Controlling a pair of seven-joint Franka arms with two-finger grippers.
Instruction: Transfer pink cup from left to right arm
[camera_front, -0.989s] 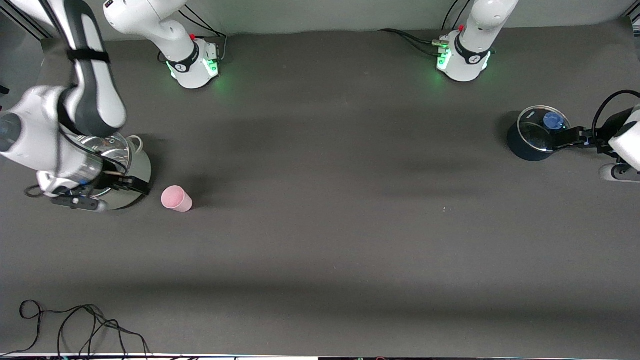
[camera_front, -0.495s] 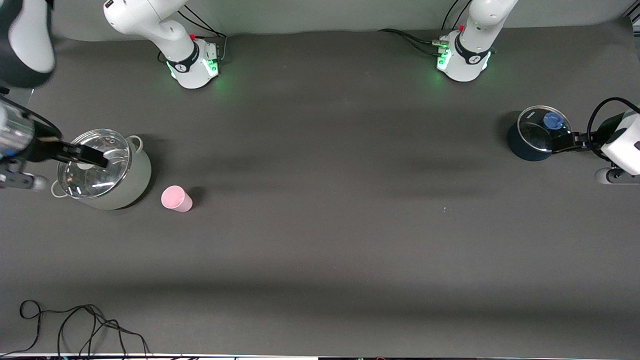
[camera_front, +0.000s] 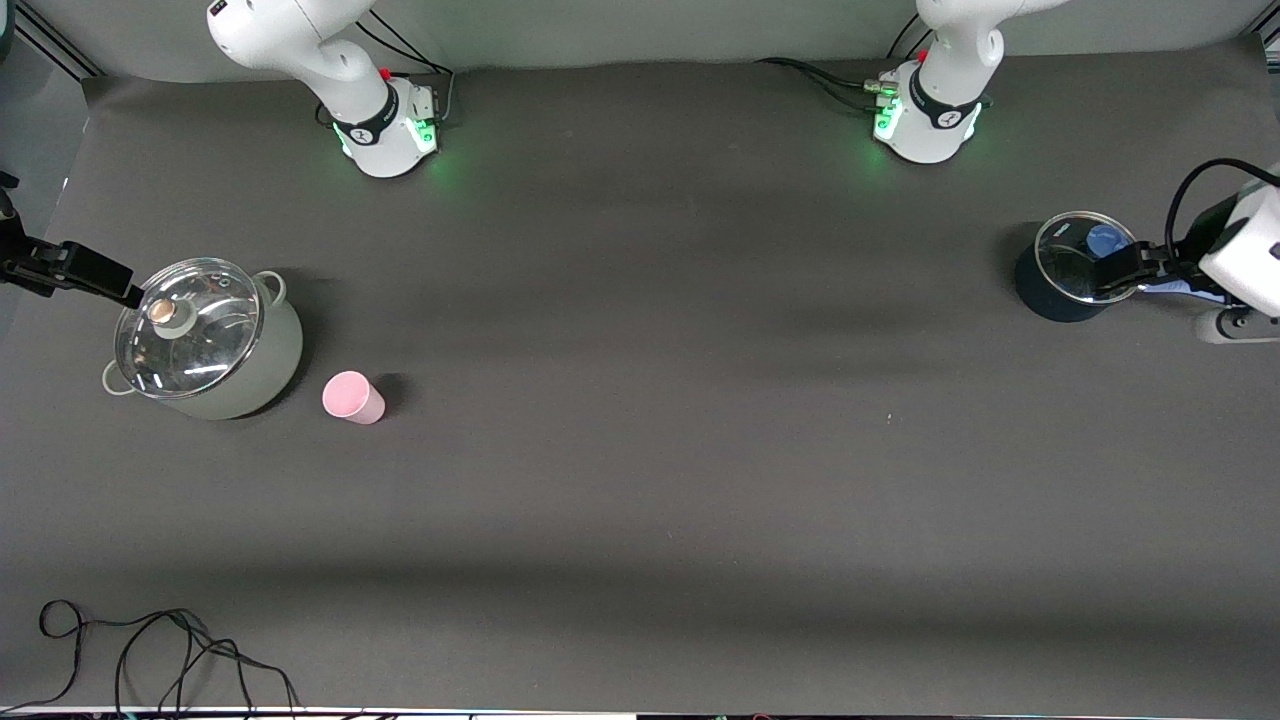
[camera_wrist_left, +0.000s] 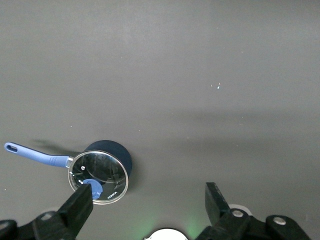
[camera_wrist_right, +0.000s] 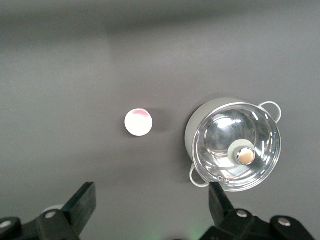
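The pink cup (camera_front: 352, 397) stands alone on the dark table, beside a grey pot (camera_front: 280, 350) and a little nearer the front camera; it also shows in the right wrist view (camera_wrist_right: 138, 122). My right gripper (camera_front: 110, 280) is open and empty, up in the air at the right arm's end of the table, by the pot's rim; its fingers (camera_wrist_right: 82, 202) are well apart. My left gripper (camera_front: 1115, 275) is open and empty over the edge of a dark blue saucepan (camera_front: 1045, 290), its fingers (camera_wrist_left: 80, 205) spread wide.
The grey pot has a glass lid (camera_wrist_right: 240, 145) with a knob. The blue saucepan (camera_wrist_left: 112, 150) has a glass lid and a long blue handle (camera_wrist_left: 35, 154). Both arm bases (camera_front: 390, 130) stand along the table's back edge. Loose black cable (camera_front: 150, 650) lies at the front corner.
My right arm has risen almost straight up from the grey pot, uncovering the lid. My left gripper has shifted slightly by the saucepan. The cup has not moved.
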